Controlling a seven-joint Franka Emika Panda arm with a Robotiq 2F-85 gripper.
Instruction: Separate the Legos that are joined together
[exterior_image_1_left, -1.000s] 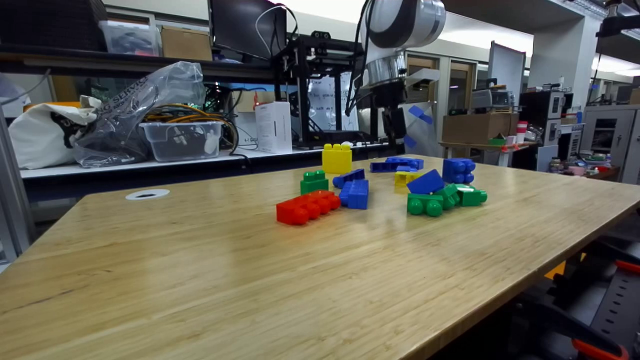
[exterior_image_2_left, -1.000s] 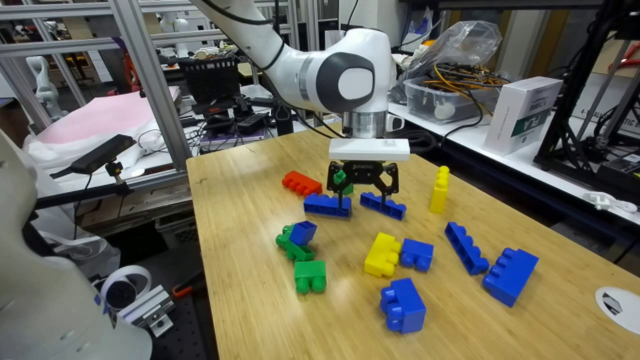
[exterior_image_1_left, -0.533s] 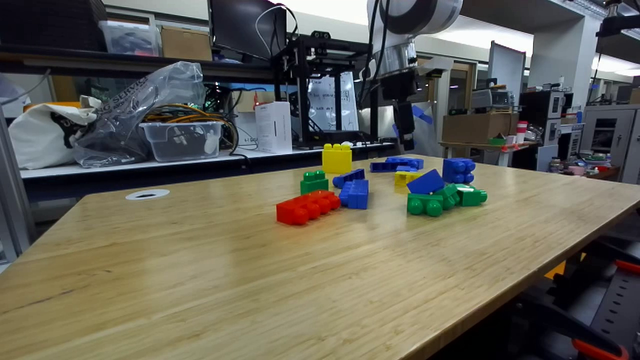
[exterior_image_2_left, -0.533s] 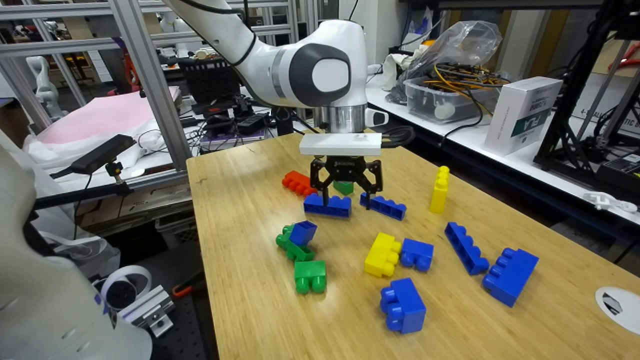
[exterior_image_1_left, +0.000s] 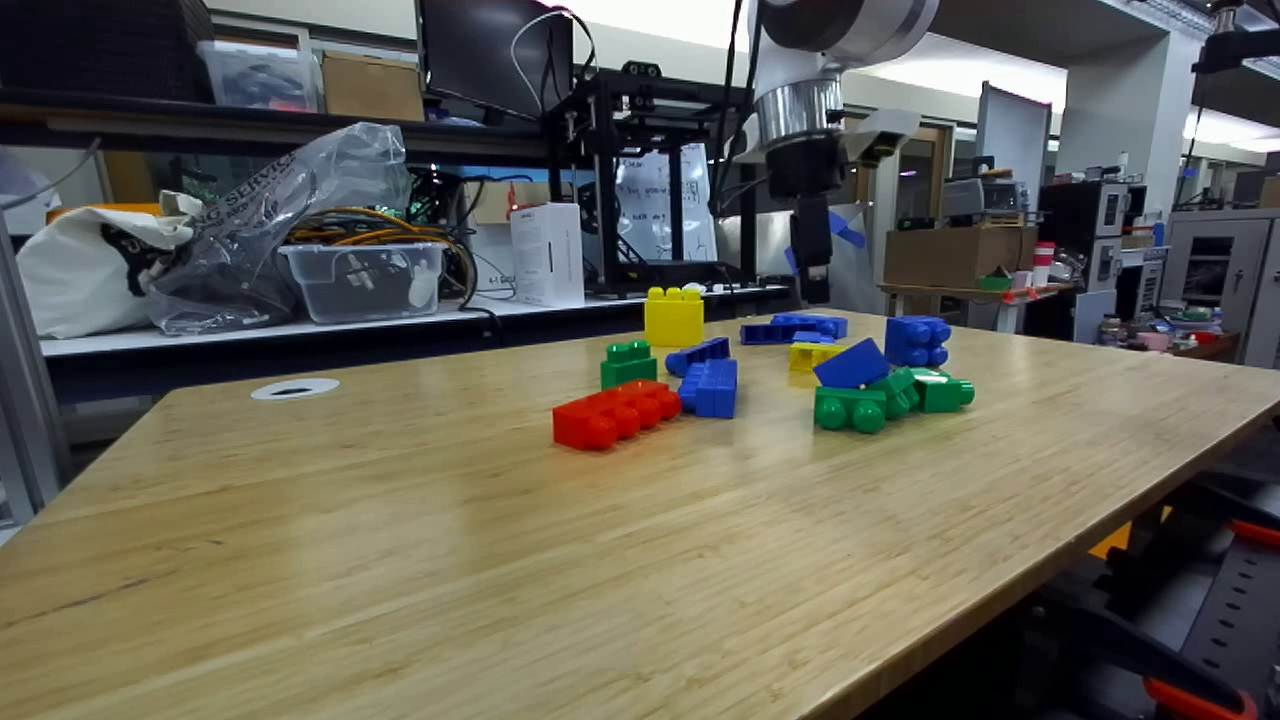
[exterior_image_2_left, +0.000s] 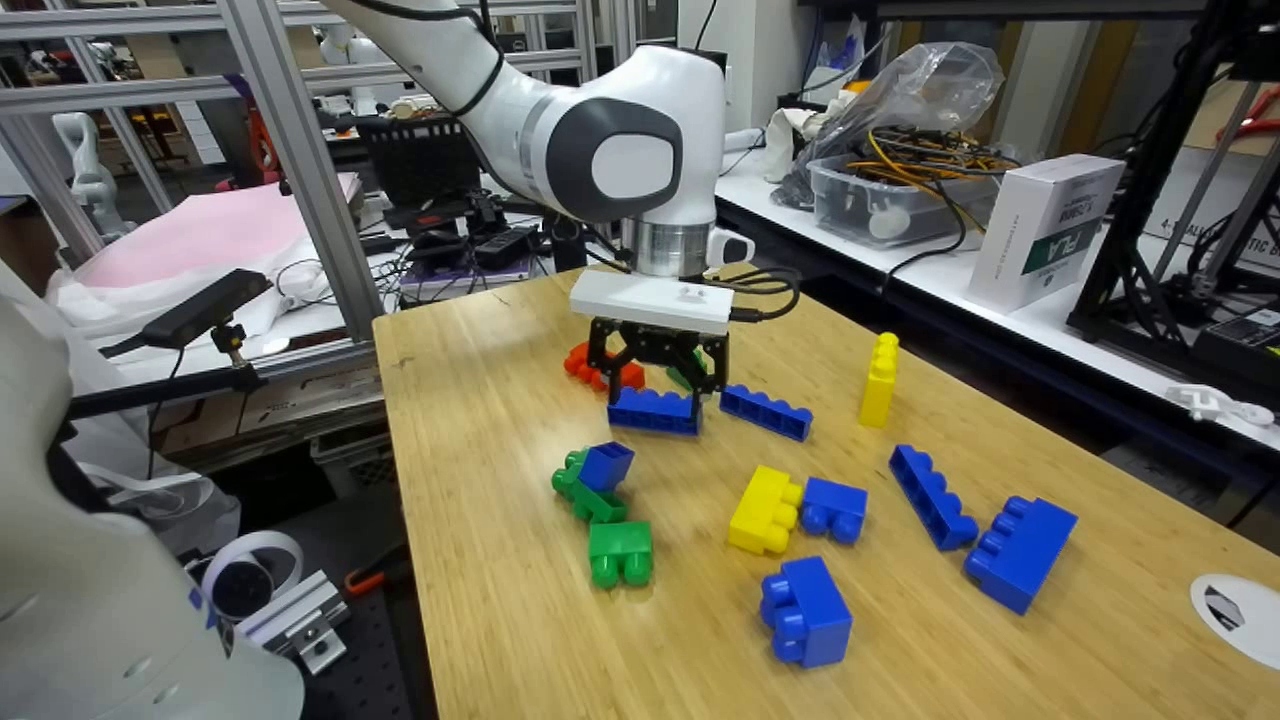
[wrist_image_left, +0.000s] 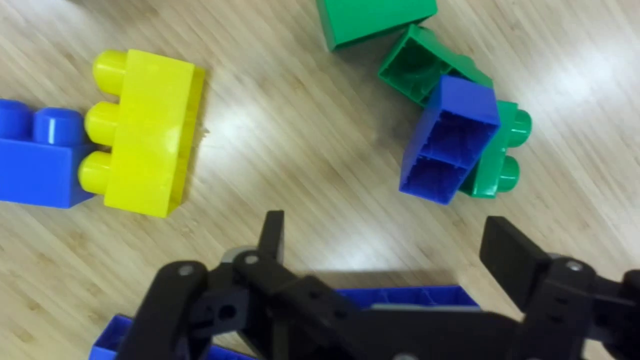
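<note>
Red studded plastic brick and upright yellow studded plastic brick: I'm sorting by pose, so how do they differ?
The red studded plastic brick lies with its studs sideways; the upright yellow studded plastic brick points its studs up. The red brick sits lower; the yellow brick stands taller. Both rest on the wooden table.

Glossy white, that arm (exterior_image_2_left: 505, 115), a black cable (exterior_image_2_left: 440, 13) running along it, and now a dark grey panel (exterior_image_2_left: 575, 160) ringing a pale oval (exterior_image_2_left: 635, 167)! Next a silver collar (exterior_image_2_left: 670, 248), then a squared-off white bar (exterior_image_2_left: 645, 300), black plug (exterior_image_2_left: 747, 315) at its end, and below, the hand (exterior_image_2_left: 655, 405), mostly black, angular links (wrist_image_left: 295, 295), round screw heads (wrist_image_left: 251, 259) glinting in the wrist view!
</note>
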